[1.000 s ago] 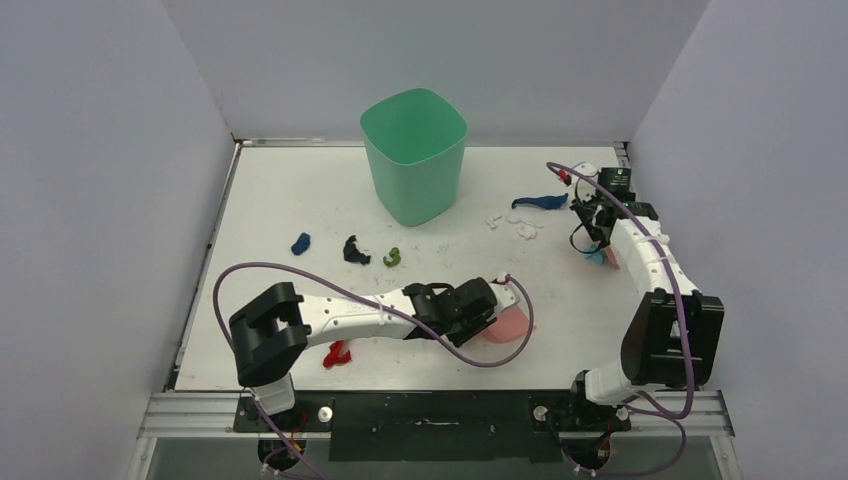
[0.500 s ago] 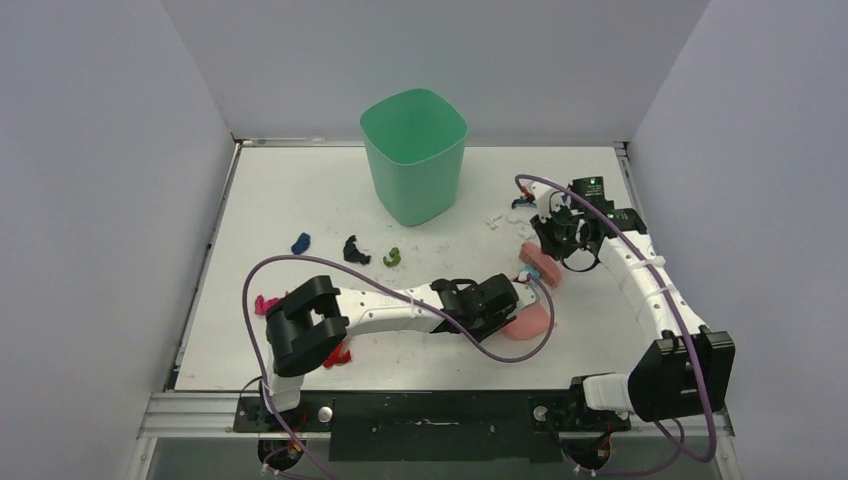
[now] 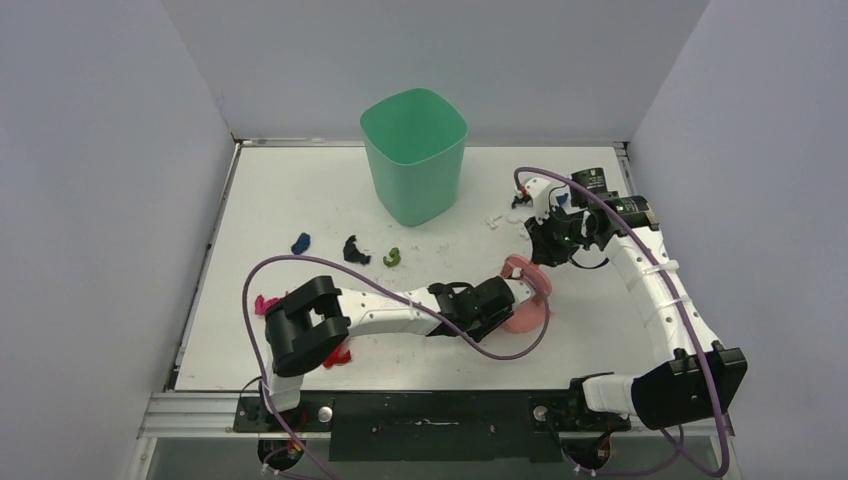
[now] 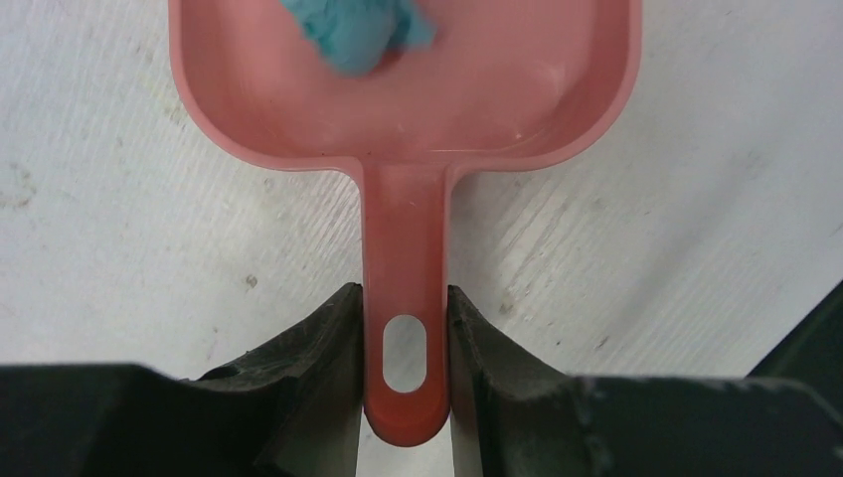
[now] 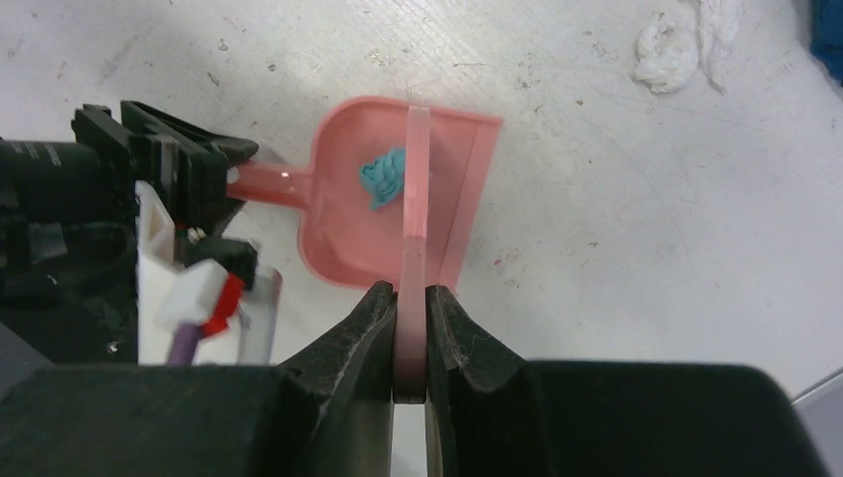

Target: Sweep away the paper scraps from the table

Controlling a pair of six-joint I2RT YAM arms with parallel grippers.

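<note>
My left gripper (image 3: 503, 300) (image 4: 403, 333) is shut on the handle of the pink dustpan (image 3: 527, 316) (image 4: 418, 109), which lies flat on the white table (image 3: 290, 190). A light blue scrap (image 4: 353, 30) (image 5: 386, 177) lies inside the pan. My right gripper (image 3: 547, 254) (image 5: 411, 298) is shut on the pink hand brush (image 3: 519, 268) (image 5: 414, 189), held over the pan's mouth. Dark blue (image 3: 300, 242), black (image 3: 354, 250), green (image 3: 391, 257), magenta (image 3: 266, 303) and red (image 3: 338, 355) scraps lie left of the pan. White scraps (image 5: 671, 45) (image 3: 493, 221) lie beyond it.
A tall green bin (image 3: 414, 155) stands at the back centre of the table. Pale grey walls close in the left, back and right sides. A dark blue scrap (image 5: 827, 30) shows at the right wrist view's top right corner. The left arm stretches across the table's front.
My right arm has swung the brush left from the table's right side to the dustpan's mouth. The light blue scrap came along and now lies in the pan. The pan shifted slightly right.
</note>
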